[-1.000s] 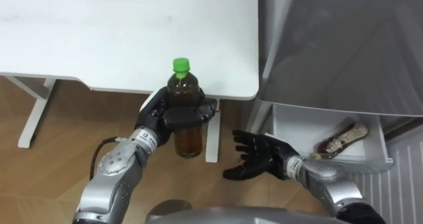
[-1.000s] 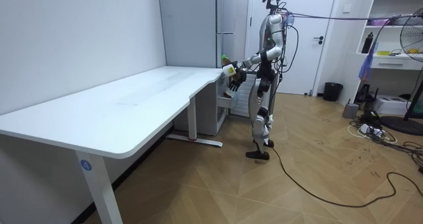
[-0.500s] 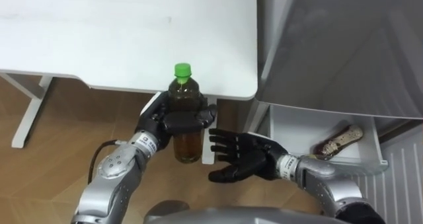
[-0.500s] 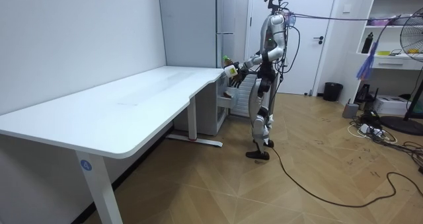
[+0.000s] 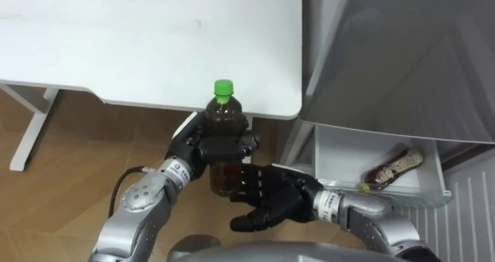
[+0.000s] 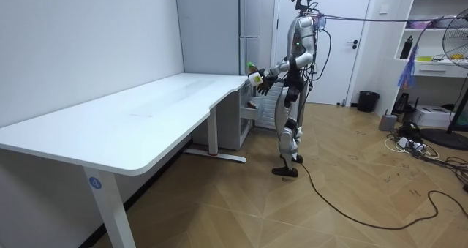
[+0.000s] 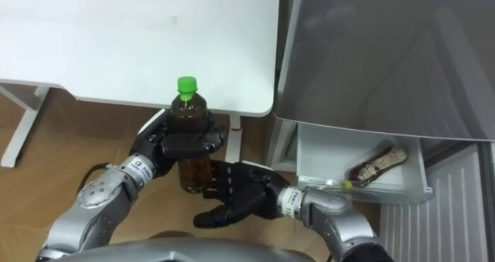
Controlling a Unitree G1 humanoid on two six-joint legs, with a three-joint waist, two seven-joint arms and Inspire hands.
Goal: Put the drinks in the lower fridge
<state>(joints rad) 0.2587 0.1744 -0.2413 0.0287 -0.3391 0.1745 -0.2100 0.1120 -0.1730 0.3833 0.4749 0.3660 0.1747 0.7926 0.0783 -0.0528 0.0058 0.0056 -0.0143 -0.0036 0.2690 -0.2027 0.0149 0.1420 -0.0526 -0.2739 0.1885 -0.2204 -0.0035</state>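
A bottle of brown drink with a green cap (image 5: 225,138) (image 7: 187,134) is held upright in front of the white desk's near edge. My left hand (image 5: 203,145) (image 7: 166,149) is shut on it, fingers wrapped round its middle. My right hand (image 5: 267,199) (image 7: 234,192) is open just below and right of the bottle, palm up, fingertips reaching its base. The lower fridge drawer (image 5: 332,142) (image 7: 309,146) stands pulled out at the right. In the room view I stand by the fridge (image 6: 252,28) at the desk's far end, bottle (image 6: 249,67) raised.
The white desk (image 5: 147,38) spans the upper left. The grey fridge door (image 5: 402,53) fills the upper right. A wrapped brown item (image 5: 394,166) lies in the drawer. Wooden floor lies below, with a desk leg (image 5: 27,131) at far left.
My right hand has moved left from near the drawer to under the bottle. The bottle in my left hand has shifted slightly right.
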